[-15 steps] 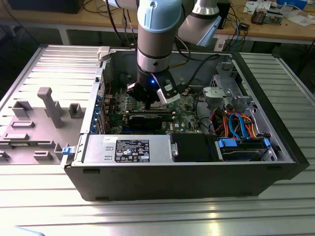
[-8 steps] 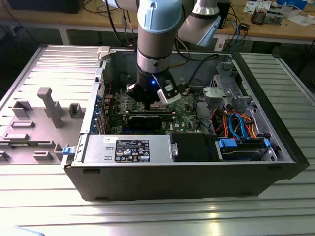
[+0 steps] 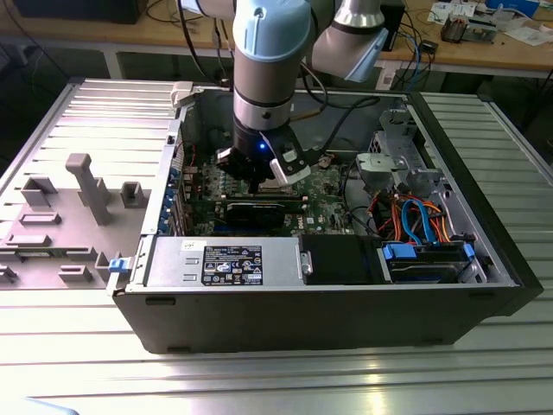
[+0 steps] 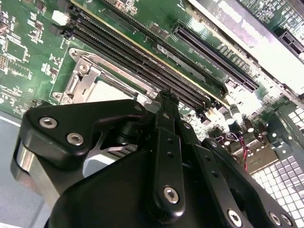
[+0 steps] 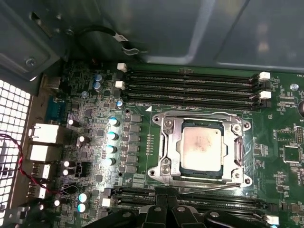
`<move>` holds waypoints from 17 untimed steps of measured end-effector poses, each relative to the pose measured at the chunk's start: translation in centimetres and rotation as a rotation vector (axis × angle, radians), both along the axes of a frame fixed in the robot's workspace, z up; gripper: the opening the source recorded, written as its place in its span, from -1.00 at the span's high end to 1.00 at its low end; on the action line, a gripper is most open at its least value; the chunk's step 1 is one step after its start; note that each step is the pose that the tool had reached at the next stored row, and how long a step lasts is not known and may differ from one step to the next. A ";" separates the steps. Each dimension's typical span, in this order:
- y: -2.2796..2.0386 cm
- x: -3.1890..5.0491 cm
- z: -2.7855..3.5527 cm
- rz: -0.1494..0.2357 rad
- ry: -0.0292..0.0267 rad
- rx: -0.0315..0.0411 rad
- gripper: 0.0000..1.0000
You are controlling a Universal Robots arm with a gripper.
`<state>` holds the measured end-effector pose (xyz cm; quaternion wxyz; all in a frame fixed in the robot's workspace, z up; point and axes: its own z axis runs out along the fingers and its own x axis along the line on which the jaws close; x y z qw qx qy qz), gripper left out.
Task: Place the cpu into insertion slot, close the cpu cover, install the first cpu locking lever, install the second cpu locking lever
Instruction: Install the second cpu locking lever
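The cpu (image 5: 202, 148), a silvery square chip, lies in the insertion slot (image 5: 204, 118) on the green motherboard. The cpu cover (image 5: 167, 145), a silvery frame, lies flat around the chip, which shows through its window. A thin metal lever rod (image 5: 209, 186) runs along the socket edge closest to my fingertips. My gripper (image 5: 168, 203) hovers just beside that edge, black fingers pressed together and shut with nothing visible between them. In the second wrist view the gripper body hides most of the socket (image 4: 88, 78). In the exterior view the gripper (image 3: 259, 177) hangs inside the open computer case.
Long black memory slots (image 5: 190, 85) flank the socket on two sides. Capacitors (image 5: 111, 135) and rear ports (image 5: 42, 135) stand beside it. In the case sit a graphics card (image 3: 259, 207), power supply (image 3: 225, 259), drive bay with orange and blue cables (image 3: 415, 225), and case walls (image 3: 164, 173).
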<state>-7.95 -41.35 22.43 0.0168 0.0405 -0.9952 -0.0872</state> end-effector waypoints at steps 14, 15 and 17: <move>-0.07 -0.84 -1.19 -0.027 -0.0002 0.0224 0.79; -0.07 -0.89 -1.21 -0.028 -0.0002 0.0231 0.79; -0.07 -0.91 -1.21 -0.029 -0.0003 0.0248 0.79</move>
